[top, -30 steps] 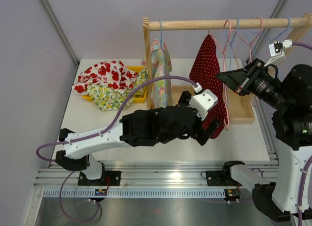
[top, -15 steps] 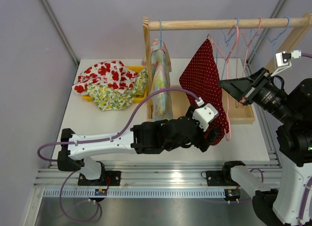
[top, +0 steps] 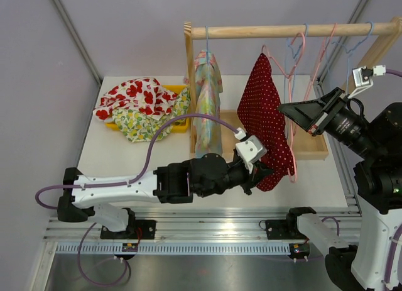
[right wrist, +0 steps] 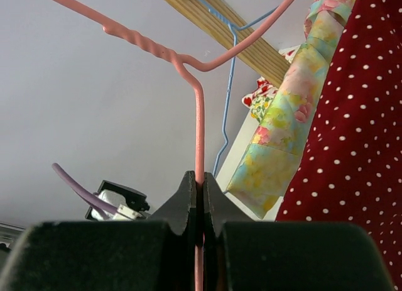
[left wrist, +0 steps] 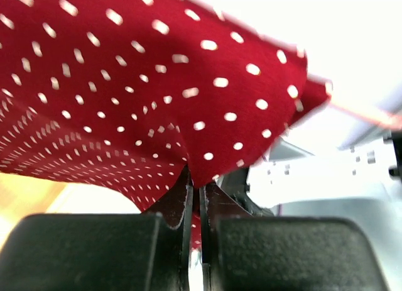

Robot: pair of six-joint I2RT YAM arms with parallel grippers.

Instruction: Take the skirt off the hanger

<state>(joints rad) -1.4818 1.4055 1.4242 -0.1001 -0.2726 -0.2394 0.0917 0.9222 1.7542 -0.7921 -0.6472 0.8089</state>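
Since half a second ago: left gripper [top: 259, 175] drawn back toward its base, dragging the hem of the skirt [top: 267, 118] with it. Right gripper [top: 286, 109] roughly where it was.

Left jaws: pinched closed on a fold of the lower hem. In the left wrist view the red dotted cloth [left wrist: 125, 83] rises out of the closed fingertips [left wrist: 195, 192] and fans up and to the left of them.

Right jaws: narrow, clamped on the pink wire of the hanger [right wrist: 199, 115]. The wire runs straight up out of the jaws to its twisted neck. Skirt [right wrist: 358, 115] hangs just to the left of these jaws.

Skirt position: on the hanger, stretched between the two pairs of jaws, top end up near the wooden rail [top: 251, 31]. Patterned garment [top: 207, 105] hangs beyond the left jaws, apart from them.

Handling, judged: light, limp cotton-like cloth, not fragile, likely to bunch and slip. A doubled hem edge gives the surest pinch. The wire is thin and springy, so it may swing unless braced.
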